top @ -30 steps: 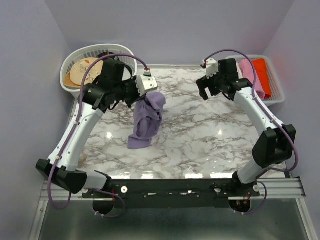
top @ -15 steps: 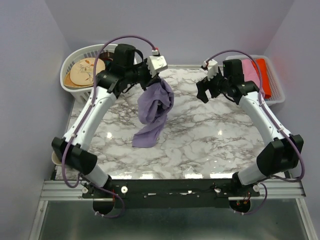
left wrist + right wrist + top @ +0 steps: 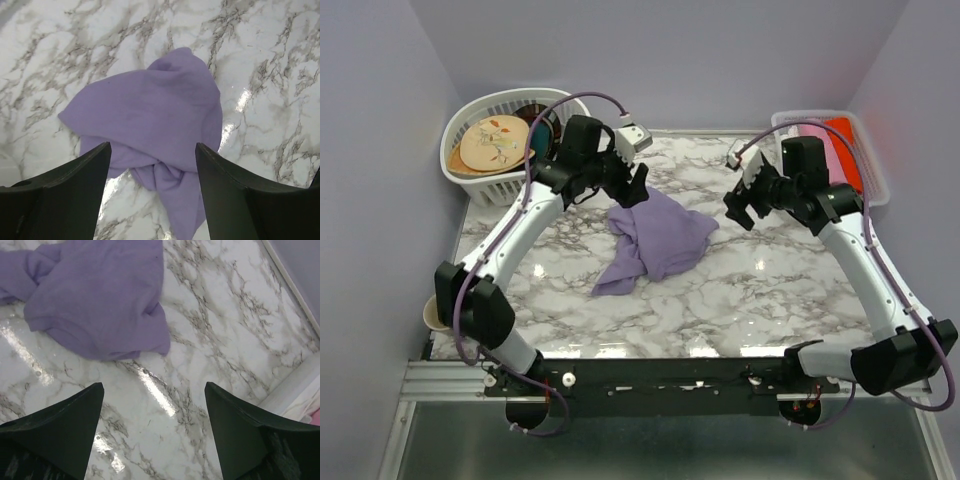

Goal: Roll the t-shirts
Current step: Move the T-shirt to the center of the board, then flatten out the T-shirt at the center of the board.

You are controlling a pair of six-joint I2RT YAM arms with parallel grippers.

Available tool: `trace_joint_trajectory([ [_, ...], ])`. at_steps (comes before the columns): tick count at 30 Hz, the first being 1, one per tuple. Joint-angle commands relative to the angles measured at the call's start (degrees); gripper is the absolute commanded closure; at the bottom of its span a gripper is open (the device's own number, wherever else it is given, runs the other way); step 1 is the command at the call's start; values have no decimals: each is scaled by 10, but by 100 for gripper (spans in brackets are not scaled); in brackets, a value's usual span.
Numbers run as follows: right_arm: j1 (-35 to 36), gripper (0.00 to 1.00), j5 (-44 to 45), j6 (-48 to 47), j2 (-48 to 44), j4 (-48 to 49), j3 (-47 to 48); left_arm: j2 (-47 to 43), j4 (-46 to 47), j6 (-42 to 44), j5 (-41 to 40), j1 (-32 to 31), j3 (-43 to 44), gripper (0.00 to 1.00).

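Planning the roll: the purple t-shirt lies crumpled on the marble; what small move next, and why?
Probably lower the open left hand to pinch an edge of the t-shirt and pull it flat: it lies bunched, and neither that hand nor the open right hand holds it.

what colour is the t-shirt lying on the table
Plain lavender purple t-shirt, no print visible; the left wrist view shows it best.

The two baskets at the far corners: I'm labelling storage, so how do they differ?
The left basket is round and deep; the right basket is rectangular and looks shallower. The left basket holds a flowered plate; the right basket holds pink and orange-red cloths. Both are white.
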Motion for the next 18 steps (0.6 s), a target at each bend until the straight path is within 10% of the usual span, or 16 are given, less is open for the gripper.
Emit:
trace_joint_trajectory([
  [1, 45, 10, -52, -153, 15, 11, -61, -117, -15, 26, -90, 2, -28, 23],
  [18, 201, 22, -129, -379, 167, 177, -170, -244, -159, 54, -230, 56, -119, 27],
])
